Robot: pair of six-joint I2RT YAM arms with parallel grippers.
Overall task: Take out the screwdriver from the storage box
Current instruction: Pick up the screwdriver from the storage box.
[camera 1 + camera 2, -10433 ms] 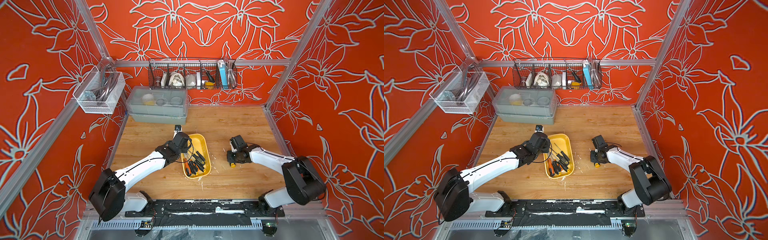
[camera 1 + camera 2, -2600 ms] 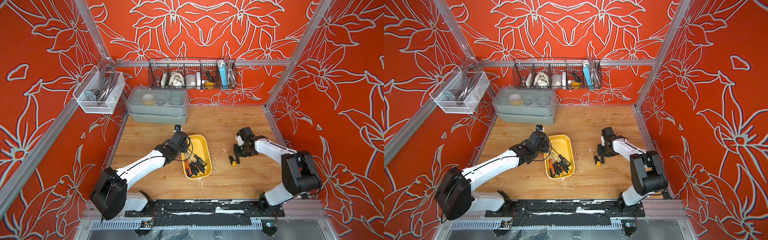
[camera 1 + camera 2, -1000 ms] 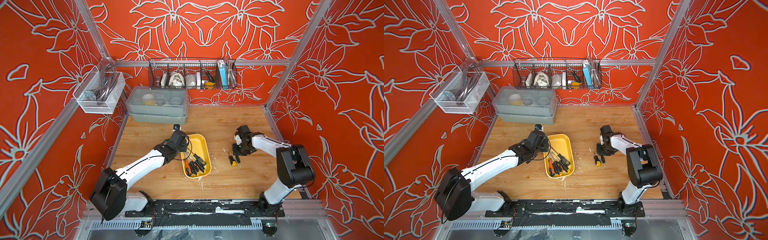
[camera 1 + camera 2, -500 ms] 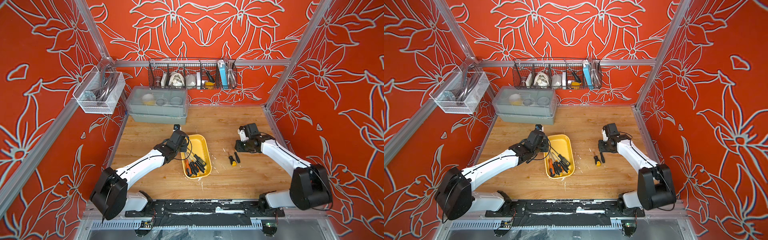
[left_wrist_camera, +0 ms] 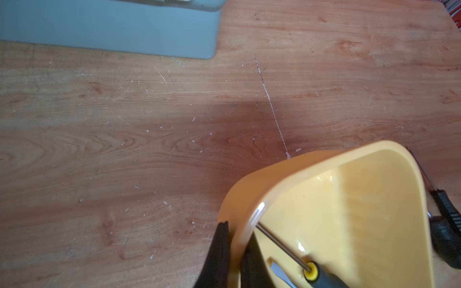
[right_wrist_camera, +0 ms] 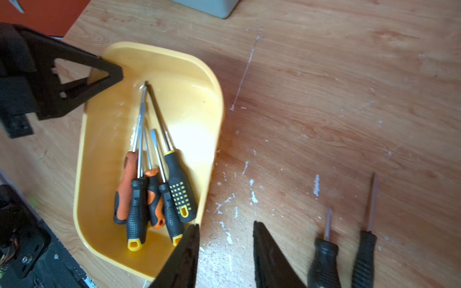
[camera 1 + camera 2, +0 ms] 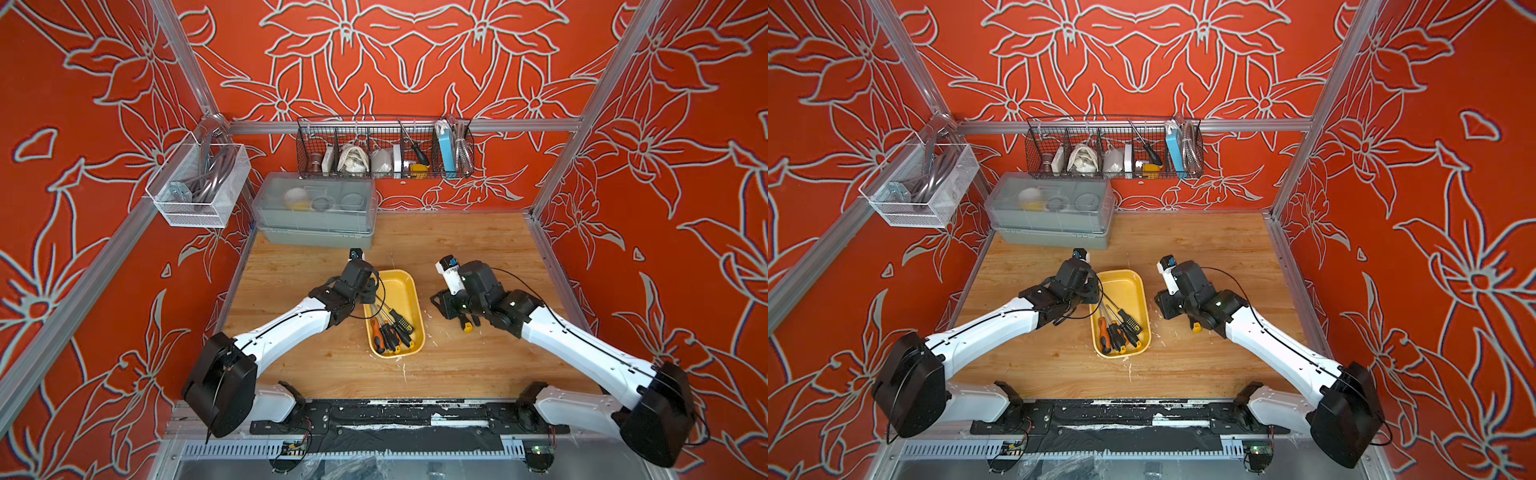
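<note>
The storage box [image 7: 402, 286] [image 7: 1126, 286] is a shallow yellow tray in the middle of the wooden table. Several screwdrivers [image 7: 392, 328] [image 7: 1121, 328] [image 6: 154, 179] with black and orange handles lie bunched in it. My left gripper [image 7: 371, 297] [image 7: 1093, 296] [image 5: 237, 230] is shut on the tray's left wall, one finger inside and one outside. My right gripper [image 7: 436, 303] [image 7: 1160, 306] [image 6: 226, 224] hangs open and empty just right of the tray. Two black-handled screwdrivers [image 6: 324, 254] [image 6: 364, 249] lie on the table beside it, mostly hidden under the arm in both top views.
A grey box with a translucent lid [image 7: 316, 216] stands at the back left of the table. A black wire basket [image 7: 384, 149] of odds and ends hangs on the back wall. A white mesh basket [image 7: 195, 183] hangs on the left wall. Red walls close three sides.
My right gripper has moved left from over the two loose screwdrivers towards the tray, and its jaws have spread wider. The left arm and the tray have not moved.
</note>
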